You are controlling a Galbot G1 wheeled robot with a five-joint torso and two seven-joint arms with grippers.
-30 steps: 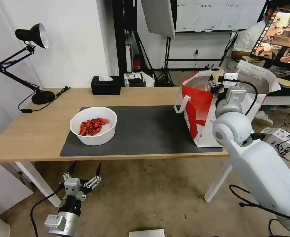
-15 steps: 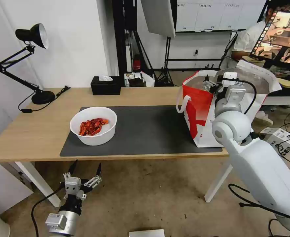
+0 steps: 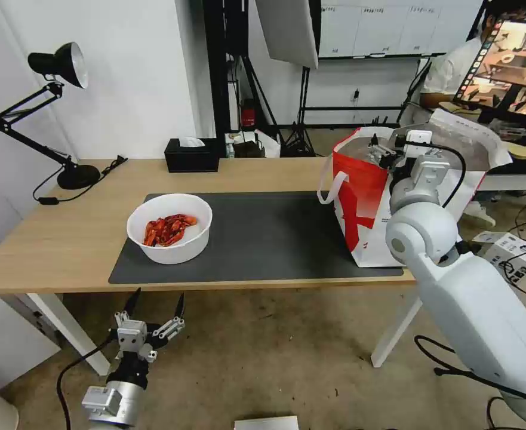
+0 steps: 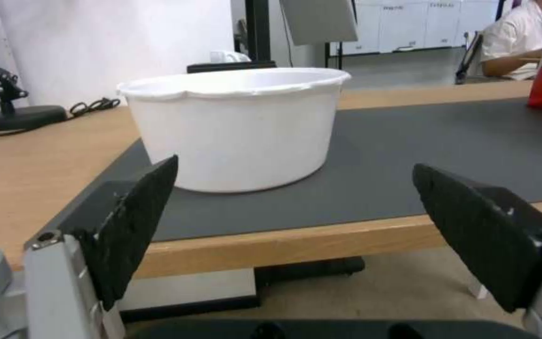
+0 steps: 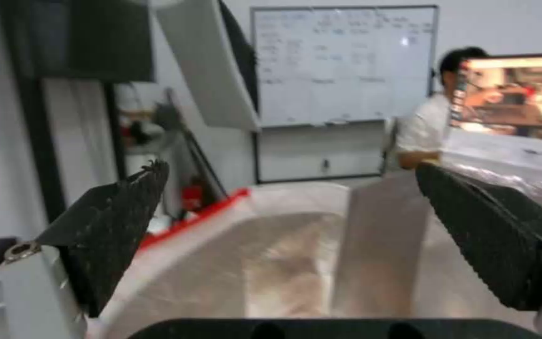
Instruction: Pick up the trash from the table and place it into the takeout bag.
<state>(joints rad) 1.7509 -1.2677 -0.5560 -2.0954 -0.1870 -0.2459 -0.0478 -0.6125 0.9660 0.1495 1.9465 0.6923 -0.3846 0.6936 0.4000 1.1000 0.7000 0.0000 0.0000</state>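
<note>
White and thin-walled, the bowl point(image 3: 169, 227) is the one piece of trash showing on the table point(image 3: 48, 239); it sits on the near left part of the dark grey mat point(image 3: 263, 230), with a heap of red crayfish shells point(image 3: 168, 229) inside. I judge it light and a little springy: the rim point(image 4: 233, 81) looks wavy, so the wall would likely flex under a hard squeeze, and its smooth side could slip. The load is loose, so tilting it risks spilling shells. A hold across the rim and upper wall, or a pinch on the near wall just under the rim, seems soundest, with the bowl kept level.

The left tool point(image 3: 153, 304) is held level in front of the table's front edge, a little above table-top height and just in front of the bowl, its fingers spread wide. From the left wrist view the bowl stands straight ahead between the two black pads point(image 4: 136, 221) but farther back, clearly apart from them.

The right tool point(image 3: 382, 153) is up at the mouth of the takeout bag point(image 3: 364, 203), which stands on the right end of the mat, well apart from the bowl. Its fingers are spread with nothing between them, and the silver lining point(image 5: 283, 263) of the bag lies below them in the right wrist view
</note>
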